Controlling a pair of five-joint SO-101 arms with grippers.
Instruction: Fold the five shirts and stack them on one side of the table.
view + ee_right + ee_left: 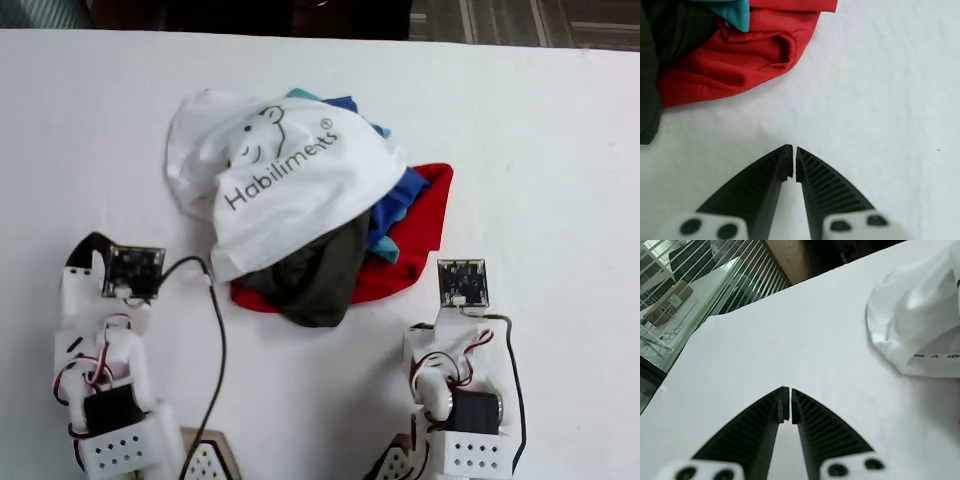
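A heap of shirts lies mid-table. A white printed shirt point(280, 180) covers the top, and a dark shirt point(322, 275) sticks out at the near side. A red shirt point(412, 235) lies underneath on the right, with blue point(397, 203) and teal point(300, 95) cloth peeking out. My left arm point(110, 330) rests at the near left of the heap and my right arm point(455, 380) at the near right. The left gripper point(786, 390) is shut and empty above bare table, the white shirt point(920, 315) off to its side. The right gripper point(791, 148) is shut and empty, a short way from the red shirt point(740, 55) and dark shirt point(649, 75).
The white table point(560, 150) has bare room left, right and in front of the heap. A black cable point(218, 340) runs from the left arm's wrist camera toward the near edge. The far table edge point(320, 35) borders a dark floor.
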